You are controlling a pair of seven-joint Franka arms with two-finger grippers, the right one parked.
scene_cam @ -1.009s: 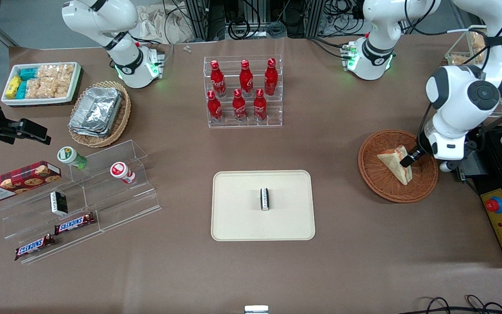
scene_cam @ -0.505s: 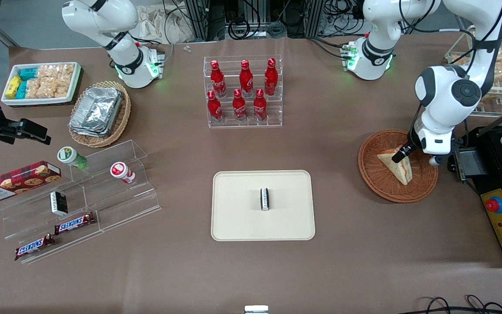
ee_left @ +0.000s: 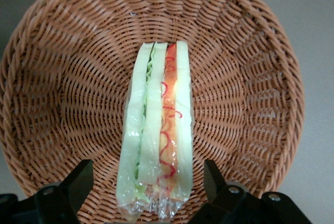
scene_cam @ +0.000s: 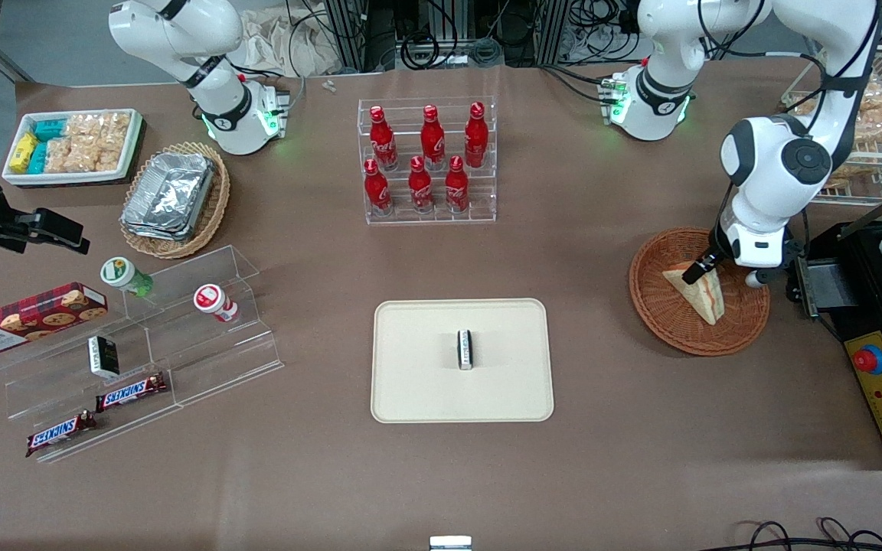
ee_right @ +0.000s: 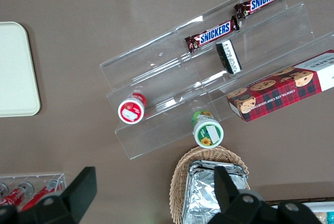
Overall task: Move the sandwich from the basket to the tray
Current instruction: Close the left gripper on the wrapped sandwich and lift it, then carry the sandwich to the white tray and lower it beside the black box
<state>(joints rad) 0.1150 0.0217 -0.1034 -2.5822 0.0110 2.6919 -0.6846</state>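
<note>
triangular sandwich (ee_left: 156, 140) of pale bread, green and red filling on the cut edge, lying in the woven basket (scene_cam: 667, 325). gripper (ee_left: 148, 185) just above it, fingers spread wide either side, gripping nothing.

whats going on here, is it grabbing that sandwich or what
The left arm's hand is over the wicker basket, its open fingers on either side of the wrapped sandwich, not closed on it. The sandwich lies in the basket. The beige tray holds only a small dark item.
</note>
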